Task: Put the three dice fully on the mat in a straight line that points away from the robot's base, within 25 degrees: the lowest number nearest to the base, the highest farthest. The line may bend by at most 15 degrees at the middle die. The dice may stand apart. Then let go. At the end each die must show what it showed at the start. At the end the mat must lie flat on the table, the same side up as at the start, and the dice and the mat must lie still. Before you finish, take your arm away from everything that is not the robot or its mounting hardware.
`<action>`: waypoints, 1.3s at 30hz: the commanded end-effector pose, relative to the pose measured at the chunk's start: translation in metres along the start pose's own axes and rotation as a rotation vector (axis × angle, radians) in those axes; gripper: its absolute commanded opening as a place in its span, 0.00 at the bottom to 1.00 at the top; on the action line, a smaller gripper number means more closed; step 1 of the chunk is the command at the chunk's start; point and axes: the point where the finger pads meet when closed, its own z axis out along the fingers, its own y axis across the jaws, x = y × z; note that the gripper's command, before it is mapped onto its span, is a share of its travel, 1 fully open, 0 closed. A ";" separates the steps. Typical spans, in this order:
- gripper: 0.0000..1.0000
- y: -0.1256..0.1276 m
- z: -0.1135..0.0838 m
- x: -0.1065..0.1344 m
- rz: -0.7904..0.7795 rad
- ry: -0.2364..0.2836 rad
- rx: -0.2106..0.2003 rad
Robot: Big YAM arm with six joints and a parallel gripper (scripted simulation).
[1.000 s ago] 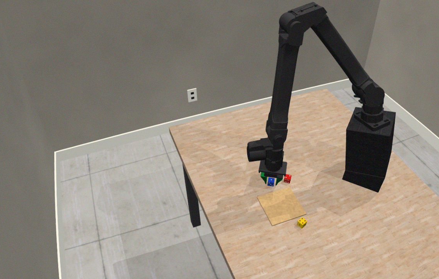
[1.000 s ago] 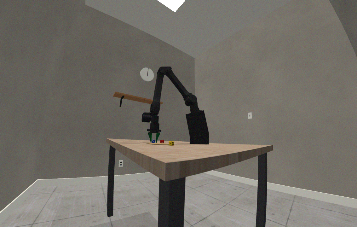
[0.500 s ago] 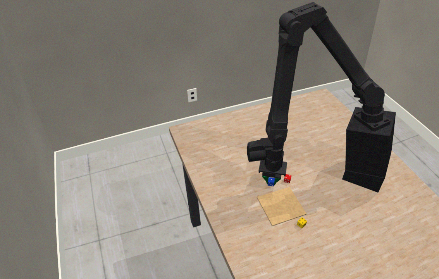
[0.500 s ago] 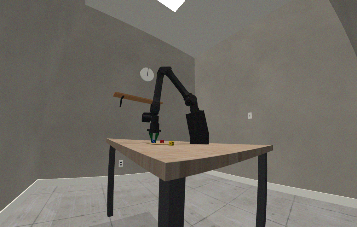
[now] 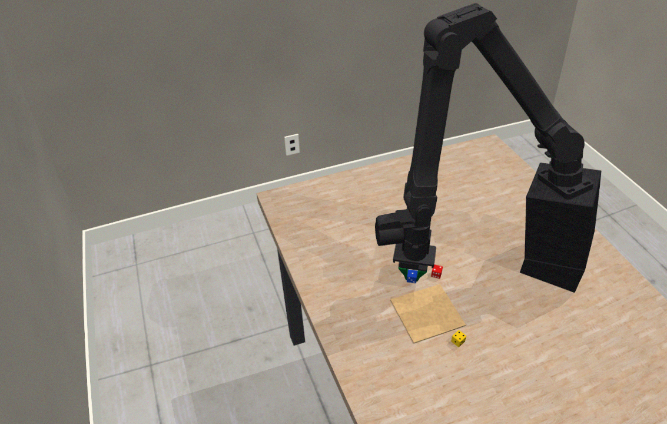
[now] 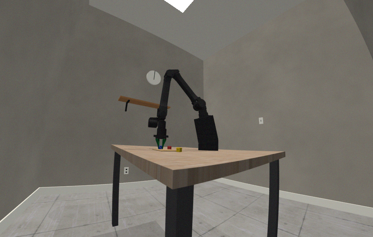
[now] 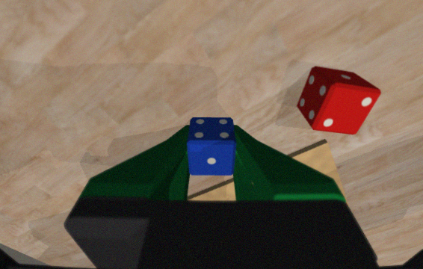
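Note:
My gripper (image 7: 211, 134), with green fingers, is shut on the blue die (image 7: 211, 151), which shows one pip toward the wrist camera. In the top view the gripper (image 5: 412, 275) holds the blue die (image 5: 412, 277) low over the table, just beyond the far corner of the tan mat (image 5: 427, 312). The red die (image 5: 436, 271) sits on the table right beside the gripper, off the mat; it also shows in the wrist view (image 7: 336, 100). The yellow die (image 5: 458, 338) lies on the table at the mat's near right corner, off the mat. The mat lies flat.
The robot's black base block (image 5: 559, 227) stands at the right on the table. The table's left edge (image 5: 298, 295) is close to the mat. A wooden shelf (image 6: 142, 103) hangs on the wall behind the arm.

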 end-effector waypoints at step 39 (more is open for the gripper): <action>0.20 0.003 -0.106 0.004 0.000 0.008 -0.020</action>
